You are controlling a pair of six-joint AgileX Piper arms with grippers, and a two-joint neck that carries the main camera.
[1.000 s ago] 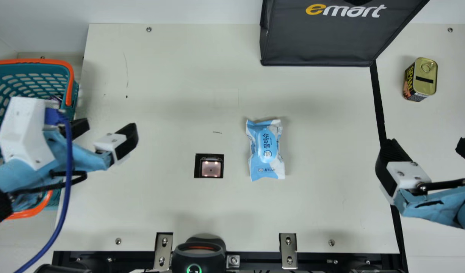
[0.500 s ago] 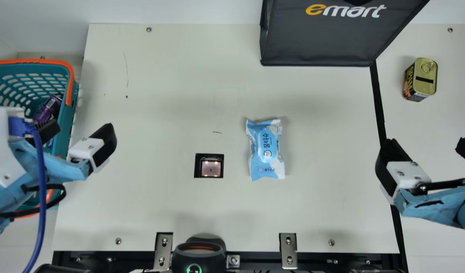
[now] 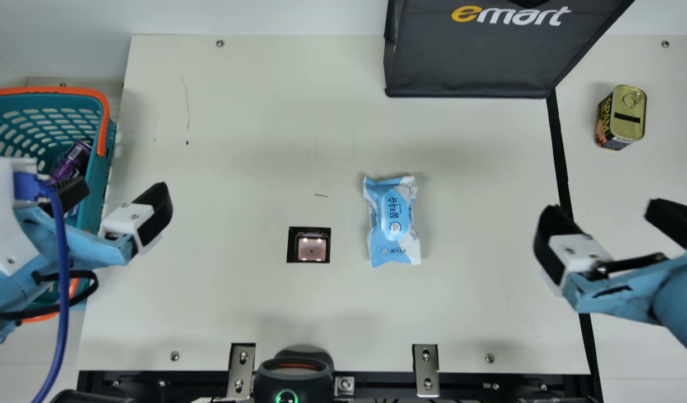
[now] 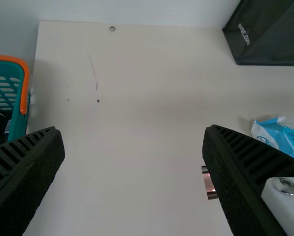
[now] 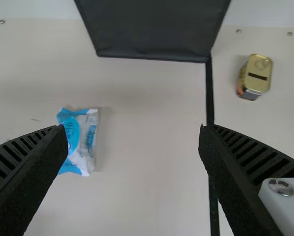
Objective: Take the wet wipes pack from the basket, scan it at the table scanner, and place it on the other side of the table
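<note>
A cream table (image 3: 237,140) spreads beneath a pale wall, with a black strip (image 3: 560,157) running from near to far on its right side. The wet wipes pack (image 3: 392,218) lies face up around the middle, its long side running near to far. It is out of the basket, just to the right of the table scanner (image 3: 311,249) and apart from it, on the left side of the strip.

At the left edge sits a teal basket (image 3: 109,168) with an orange rim, a purple can (image 3: 74,162) inside it. The left gripper (image 3: 124,190) is at the basket's right edge, its fingers spread wide with nothing between them. The right gripper (image 3: 606,212), also open and holding nothing, is at the right, its fingers on either side of the strip's line.

A dark bag (image 3: 466,56) stands at the far side. To its right, past the strip, a golden tin (image 3: 629,112) stands upright. A dark device (image 3: 293,380) with a green-lit ring is at the near edge.
</note>
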